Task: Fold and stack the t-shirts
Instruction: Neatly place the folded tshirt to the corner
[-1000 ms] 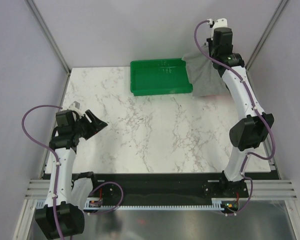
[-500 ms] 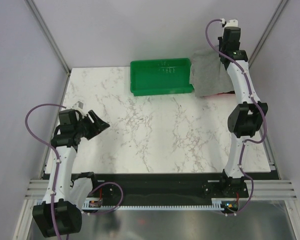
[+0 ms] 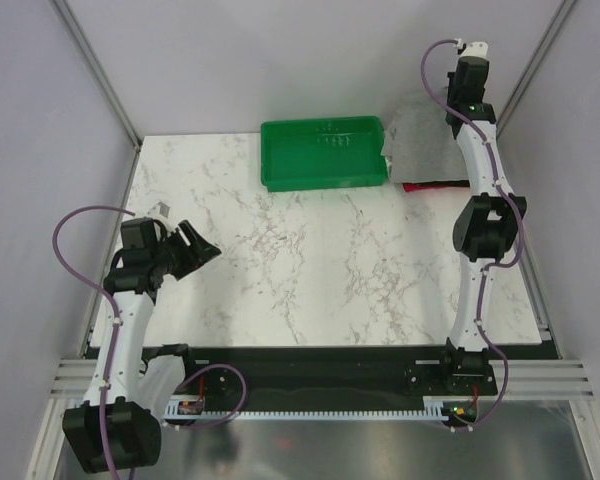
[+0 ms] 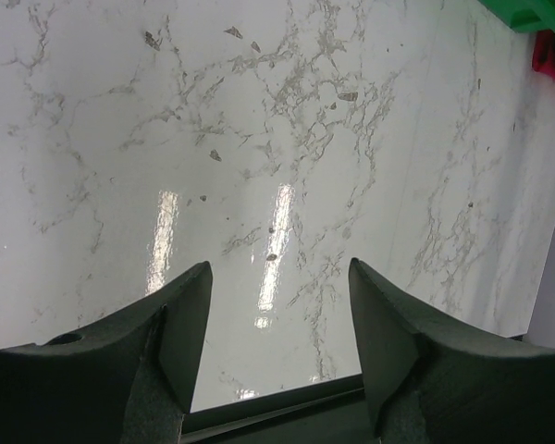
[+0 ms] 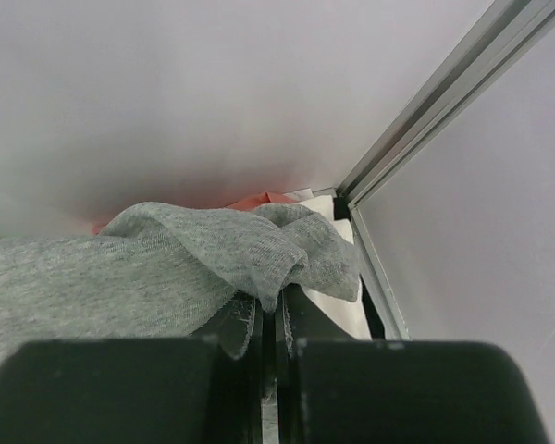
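At one o'clock, close to the corner post (image 5: 416, 111), the right gripper (image 5: 268, 316) is clenching a fold of the grey shirt (image 3: 425, 140). The shirt is draping just beside the tray's (image 3: 323, 152) right edge, with a red shirt (image 3: 435, 186) showing along its near edge. Toward nine o'clock the left gripper (image 4: 277, 277) is hovering released above the table (image 3: 310, 270), with open marble stretching from six to twelve o'clock between the arms.
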Robot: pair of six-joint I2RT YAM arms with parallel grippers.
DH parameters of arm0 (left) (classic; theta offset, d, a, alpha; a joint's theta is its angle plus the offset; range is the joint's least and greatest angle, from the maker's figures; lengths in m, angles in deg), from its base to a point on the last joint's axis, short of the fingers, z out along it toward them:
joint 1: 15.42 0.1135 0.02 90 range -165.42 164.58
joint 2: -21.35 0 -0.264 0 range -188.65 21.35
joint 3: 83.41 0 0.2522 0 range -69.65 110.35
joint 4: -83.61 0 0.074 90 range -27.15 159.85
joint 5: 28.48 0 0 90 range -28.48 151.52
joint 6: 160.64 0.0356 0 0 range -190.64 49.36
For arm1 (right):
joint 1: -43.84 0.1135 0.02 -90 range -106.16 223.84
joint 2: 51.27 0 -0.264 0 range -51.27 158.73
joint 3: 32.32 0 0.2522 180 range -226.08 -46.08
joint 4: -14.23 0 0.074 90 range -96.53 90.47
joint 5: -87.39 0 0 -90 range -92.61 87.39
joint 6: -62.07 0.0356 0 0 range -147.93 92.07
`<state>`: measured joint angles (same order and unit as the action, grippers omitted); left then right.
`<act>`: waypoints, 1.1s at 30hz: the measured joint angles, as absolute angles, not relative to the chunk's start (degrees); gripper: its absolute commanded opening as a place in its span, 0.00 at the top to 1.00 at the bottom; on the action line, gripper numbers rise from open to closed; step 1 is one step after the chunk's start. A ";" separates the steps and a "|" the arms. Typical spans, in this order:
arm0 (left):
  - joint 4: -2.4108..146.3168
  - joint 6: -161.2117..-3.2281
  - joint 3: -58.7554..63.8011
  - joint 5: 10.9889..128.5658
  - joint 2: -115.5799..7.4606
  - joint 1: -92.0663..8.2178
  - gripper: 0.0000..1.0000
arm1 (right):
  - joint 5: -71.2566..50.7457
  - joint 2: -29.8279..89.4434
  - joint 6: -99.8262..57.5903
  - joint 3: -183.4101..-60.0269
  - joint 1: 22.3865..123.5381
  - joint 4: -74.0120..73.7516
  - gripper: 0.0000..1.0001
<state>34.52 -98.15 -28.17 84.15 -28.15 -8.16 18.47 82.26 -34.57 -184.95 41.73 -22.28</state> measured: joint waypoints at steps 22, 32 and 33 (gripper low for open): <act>34.43 -98.17 -28.17 82.53 -28.13 -10.43 0.32 | 18.84 96.64 -38.76 -185.70 40.22 1.57 1.00; 34.43 -98.17 -28.19 82.27 -27.65 -11.41 0.32 | 23.21 96.32 -39.35 -175.23 40.04 12.17 0.02; 34.43 -98.17 -28.19 82.16 -27.49 -11.59 0.32 | 24.06 95.90 -39.55 -174.24 39.98 12.72 0.02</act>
